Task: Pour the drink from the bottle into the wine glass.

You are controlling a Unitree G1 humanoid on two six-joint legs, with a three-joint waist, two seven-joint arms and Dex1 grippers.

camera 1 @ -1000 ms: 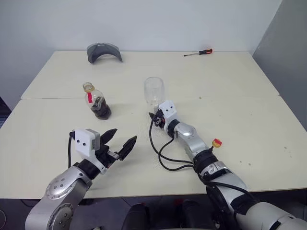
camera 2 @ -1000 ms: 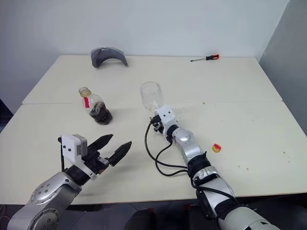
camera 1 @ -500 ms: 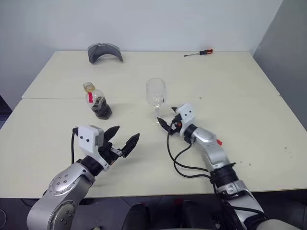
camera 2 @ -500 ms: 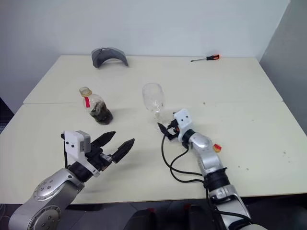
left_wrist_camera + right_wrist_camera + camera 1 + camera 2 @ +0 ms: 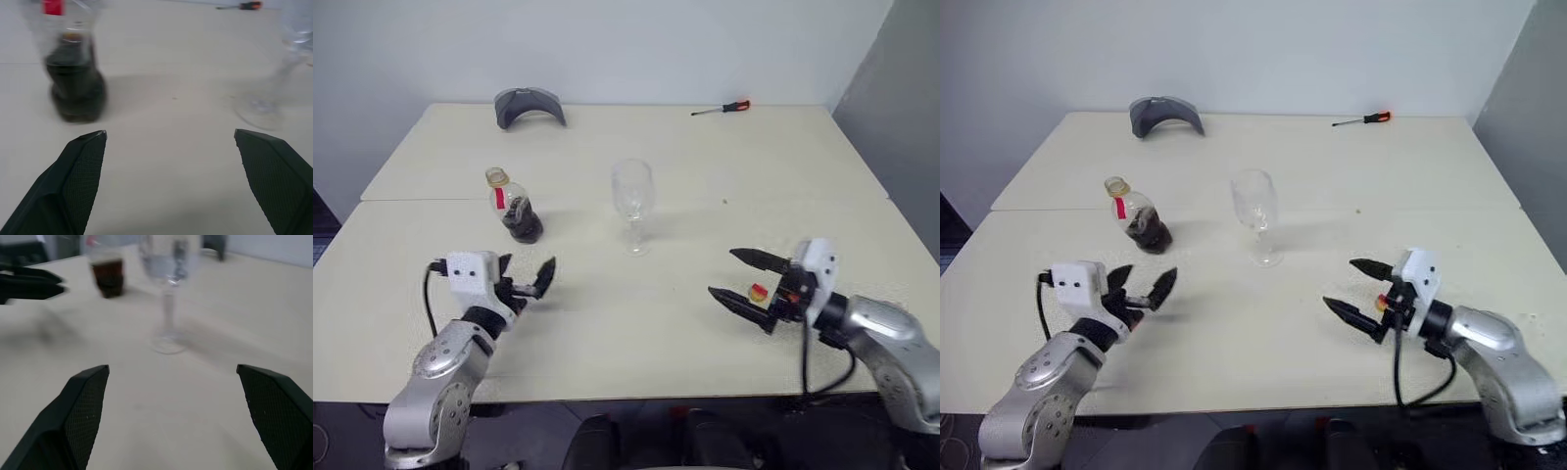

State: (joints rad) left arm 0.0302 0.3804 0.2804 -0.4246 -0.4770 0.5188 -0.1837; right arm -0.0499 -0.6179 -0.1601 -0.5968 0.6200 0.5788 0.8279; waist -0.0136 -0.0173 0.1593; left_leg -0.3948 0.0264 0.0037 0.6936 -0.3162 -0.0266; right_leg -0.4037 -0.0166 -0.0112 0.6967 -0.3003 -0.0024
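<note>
Table (image 5: 705,166) carries one bottle (image 5: 516,207), one wine glass (image 5: 632,204), one screwdriver (image 5: 719,108); left gripper (image 5: 526,278) and right gripper (image 5: 741,277) both spread, empty.

My two head eyes look forward and down over the bench (image 5: 705,166) from high up, side by side, so both see nearly the same things: the bottle (image 5: 515,207), the wine glass (image 5: 632,204) and both my arms. My left wrist camera sits low and close to the bench, looking along my open jaws at the bottle and the glass foot. My right wrist camera is low too, looking across the bench at the same glass and bottle.
</note>
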